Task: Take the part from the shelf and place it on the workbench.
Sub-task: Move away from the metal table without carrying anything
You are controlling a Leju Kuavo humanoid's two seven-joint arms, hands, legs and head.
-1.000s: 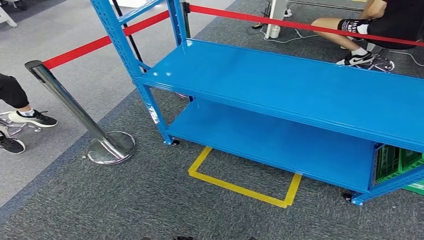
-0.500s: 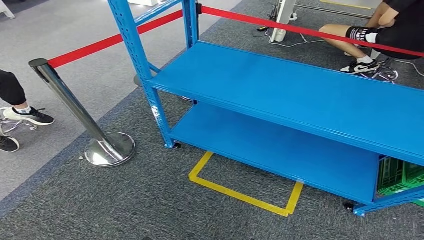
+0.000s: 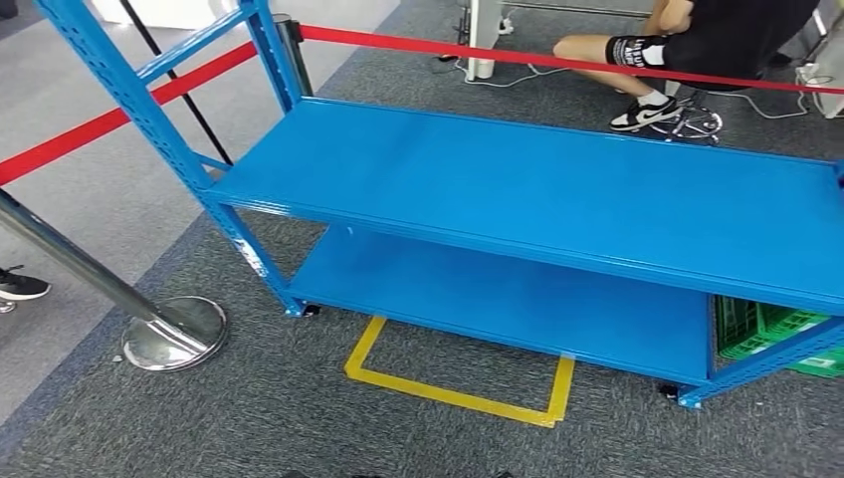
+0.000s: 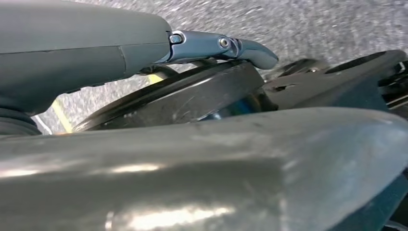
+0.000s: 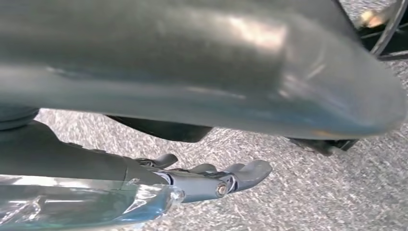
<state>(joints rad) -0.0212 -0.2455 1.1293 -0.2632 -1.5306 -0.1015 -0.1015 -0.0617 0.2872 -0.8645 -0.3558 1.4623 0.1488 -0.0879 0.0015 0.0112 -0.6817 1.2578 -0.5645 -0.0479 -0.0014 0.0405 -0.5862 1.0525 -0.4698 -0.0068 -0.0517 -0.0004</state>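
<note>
- No part lies on either level of the blue shelf [image 3: 557, 189] that I can make out; its upper board and lower board [image 3: 518, 299] both look bare, so I cannot tell where the part is. It may sit higher up the rack or off to one side.
- Two blue perforated uprights [image 3: 129, 100] rise at the rack's left end, which suggests more levels above.
- One yellow tape outline [image 3: 453, 383] marks the carpet just in front of the rack, most likely a standing spot for the robot to line up on.
- Green crates sit at the rack's right end, beside the lower board.
- Both arms seem to hang by the robot's sides, as fits walking rather than reaching. The left hand [image 4: 144, 120] shows a finger stretched out over the carpet, with nothing in its grasp that I can see.
- The right hand [image 5: 211, 180] has its fingers loosely extended and slightly apart, holding nothing.
- One chrome stanchion [image 3: 149, 324] with a red belt [image 3: 90, 134] fences the area on the left; a seated person's leg and shoe [image 3: 647, 112] show beyond the rack.
</note>
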